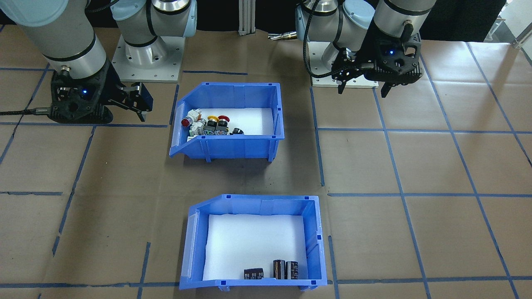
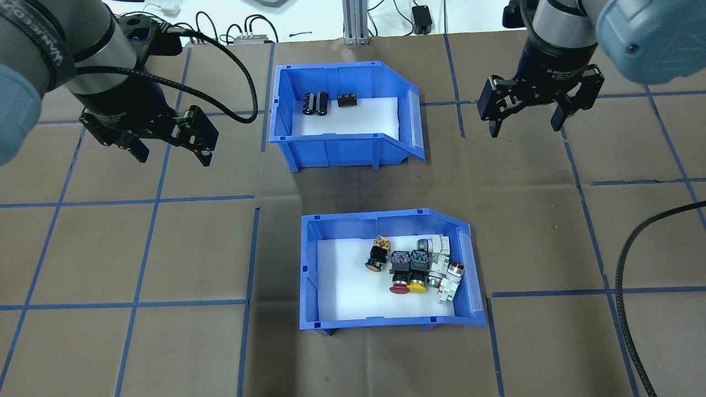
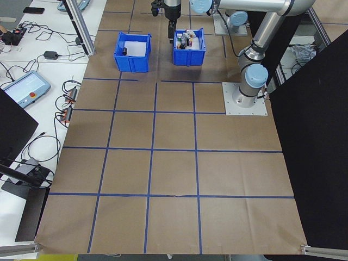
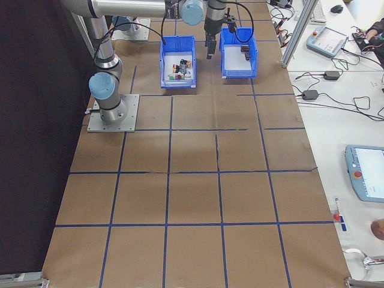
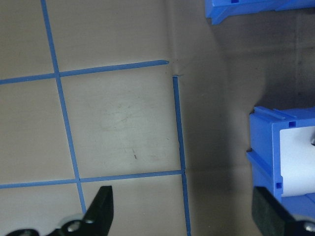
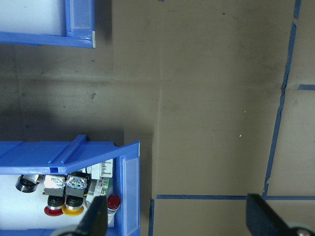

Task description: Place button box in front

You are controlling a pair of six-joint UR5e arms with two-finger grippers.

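In the overhead view, the blue plastic button box [image 2: 389, 270] with a white foam liner sits at about 6 o'clock from the table's centre, on the side nearer the robot. Its red, yellow, black and white push-button switches [image 2: 416, 266] are clustered toward its 3 o'clock wall. A second blue plastic bin [image 2: 345, 113], also foam-lined, stands at 12 o'clock from the button box, well apart from it, with a few black cylindrical parts [image 2: 322, 102] at its far wall.

The left gripper [image 2: 171, 153] hangs over the bare brown paper-covered table [image 2: 165, 248] at roughly 10 o'clock from the button box, its wrist upright so the black fingers point straight down. Its jaws are spread wide with nothing between them; the left wrist view shows only paper and blue tape lines [image 5: 178, 128] between the two fingertips.

The right gripper [image 2: 527, 128] hovers at about 2 o'clock from the button box, level with the second bin and apart from both. Its forearm comes down nearly vertically, fingers pointing straight at the table. Its jaws too are spread and empty; the right wrist view shows the button box's corner just beside one fingertip.
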